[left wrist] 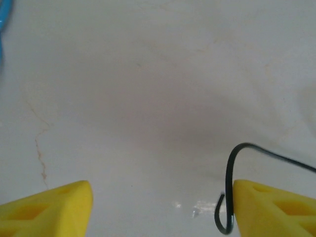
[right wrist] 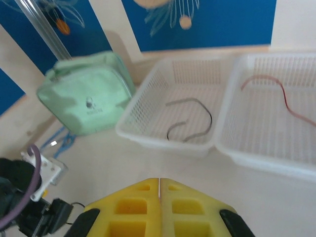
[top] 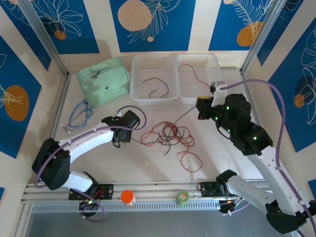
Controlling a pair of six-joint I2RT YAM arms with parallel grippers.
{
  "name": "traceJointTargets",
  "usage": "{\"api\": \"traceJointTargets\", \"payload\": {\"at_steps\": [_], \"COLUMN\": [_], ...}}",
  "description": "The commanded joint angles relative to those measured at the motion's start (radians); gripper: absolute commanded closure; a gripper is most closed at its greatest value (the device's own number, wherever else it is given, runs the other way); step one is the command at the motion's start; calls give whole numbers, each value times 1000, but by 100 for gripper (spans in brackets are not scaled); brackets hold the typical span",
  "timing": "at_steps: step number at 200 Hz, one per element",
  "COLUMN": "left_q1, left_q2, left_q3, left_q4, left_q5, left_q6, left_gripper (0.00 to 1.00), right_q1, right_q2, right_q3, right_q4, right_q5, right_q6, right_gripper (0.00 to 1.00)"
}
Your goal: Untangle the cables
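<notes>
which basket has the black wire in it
The left basket, beside the green pouch: it holds a black wire, while the right basket holds a red wire.

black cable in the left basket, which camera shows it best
The right wrist view: the black cable lies large and unobstructed on the floor of the left basket, with its curve easy to trace. The top external view also shows the whole cable, but small and thin.

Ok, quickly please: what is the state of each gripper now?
Left gripper: open, black cable just beside it, not held.
Right gripper: closed, a cable seen in it.
</notes>
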Motion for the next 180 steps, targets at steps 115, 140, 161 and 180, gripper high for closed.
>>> {"api": "traceJointTargets", "payload": {"at_steps": [115, 140, 161, 180], "left_q1": [6, 7, 6, 6], "left_q2": [-58, -31, 1, 37], "left_q3": [-27, -66, -53, -19], "left_q4": [65, 199, 284, 337], "left_q5": [308, 309, 305, 314], "left_q6": [63, 90, 126, 167], "left_gripper": [22, 24, 27, 28], "right_q1": [4, 3, 4, 4], "right_q2": [-54, -48, -47, -46], "right_q3": [-61, -58, -59, -59], "right_q4": [73, 74, 73, 73], "right_q5": [19, 12, 7, 2], "right_q6": [55, 54, 58, 63], "right_gripper": [100, 100, 100, 100]}}
